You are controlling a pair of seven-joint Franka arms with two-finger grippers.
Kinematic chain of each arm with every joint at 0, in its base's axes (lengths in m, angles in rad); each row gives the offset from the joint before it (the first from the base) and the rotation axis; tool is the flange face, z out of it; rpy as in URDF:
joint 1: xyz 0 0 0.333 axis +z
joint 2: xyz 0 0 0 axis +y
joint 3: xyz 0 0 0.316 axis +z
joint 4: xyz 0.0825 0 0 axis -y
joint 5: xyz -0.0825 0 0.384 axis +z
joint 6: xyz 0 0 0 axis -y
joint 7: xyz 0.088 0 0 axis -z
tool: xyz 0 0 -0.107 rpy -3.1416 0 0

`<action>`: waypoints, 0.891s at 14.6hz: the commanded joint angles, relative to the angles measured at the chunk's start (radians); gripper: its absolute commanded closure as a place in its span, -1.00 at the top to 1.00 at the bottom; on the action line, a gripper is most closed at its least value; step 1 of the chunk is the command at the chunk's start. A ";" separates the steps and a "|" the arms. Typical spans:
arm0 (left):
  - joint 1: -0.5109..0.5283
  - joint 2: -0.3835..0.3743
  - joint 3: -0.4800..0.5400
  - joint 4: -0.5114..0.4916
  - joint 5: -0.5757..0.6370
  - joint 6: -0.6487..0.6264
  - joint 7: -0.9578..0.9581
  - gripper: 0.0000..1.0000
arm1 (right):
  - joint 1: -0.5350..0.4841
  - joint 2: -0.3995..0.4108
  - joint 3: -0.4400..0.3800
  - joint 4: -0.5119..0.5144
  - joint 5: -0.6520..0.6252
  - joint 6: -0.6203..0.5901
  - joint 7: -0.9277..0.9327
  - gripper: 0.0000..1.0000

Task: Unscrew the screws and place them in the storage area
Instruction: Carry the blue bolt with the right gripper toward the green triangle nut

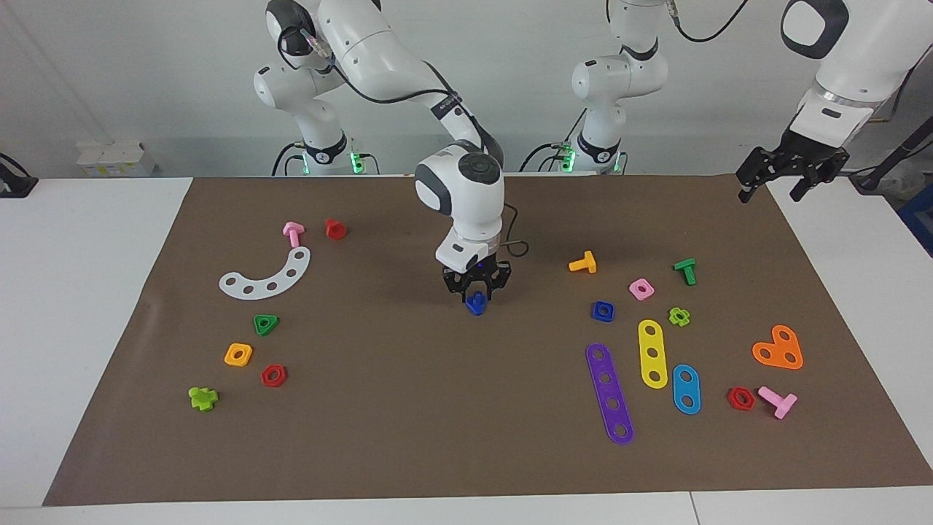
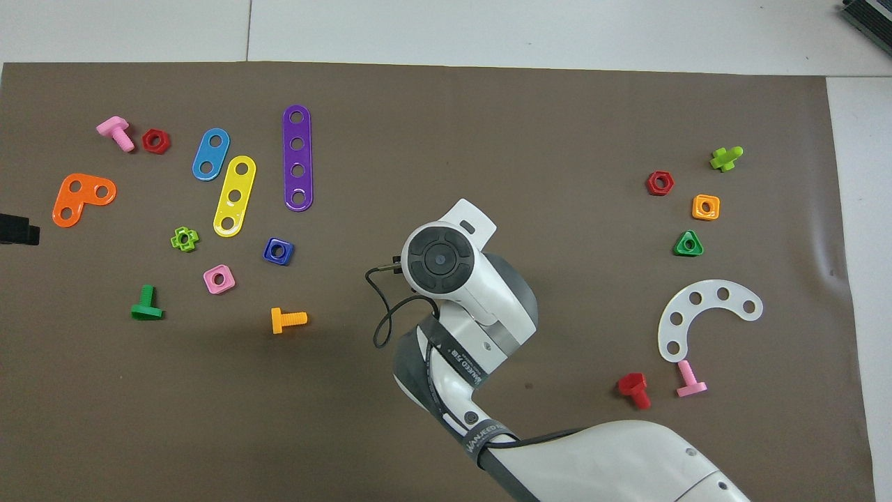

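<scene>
The dark-blue bolt (image 1: 475, 303) sits at the middle of the brown mat, head down and shank up. My right gripper (image 1: 477, 293) points straight down over it with its fingers still closing around the shank. In the overhead view the right arm's wrist (image 2: 439, 259) hides the bolt. The matching dark-blue square nut (image 1: 602, 311) lies loose on the mat toward the left arm's end (image 2: 278, 251). My left gripper (image 1: 773, 186) hangs open and empty, high over the mat's corner at the left arm's end; only its tip (image 2: 17, 229) shows in the overhead view.
Around the nut lie an orange bolt (image 1: 583, 263), a pink nut (image 1: 641, 289), a green bolt (image 1: 685, 270), purple (image 1: 609, 394), yellow (image 1: 652, 354) and light-blue (image 1: 686, 389) strips. At the right arm's end lie a white curved strip (image 1: 266, 275) and several nuts and bolts.
</scene>
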 commanded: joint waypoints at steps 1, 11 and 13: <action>-0.033 0.036 0.005 0.047 0.032 0.010 -0.013 1.00 | 0.020 -0.009 -0.002 -0.017 -0.022 0.009 0.061 -0.23; -0.073 0.028 0.003 0.033 0.023 -0.001 -0.074 1.00 | -0.104 -0.120 -0.004 -0.086 -0.019 0.001 0.083 -1.00; -0.073 0.036 0.003 0.070 0.021 -0.012 -0.074 1.00 | -0.167 -0.188 -0.004 -0.166 -0.019 0.007 0.062 -1.00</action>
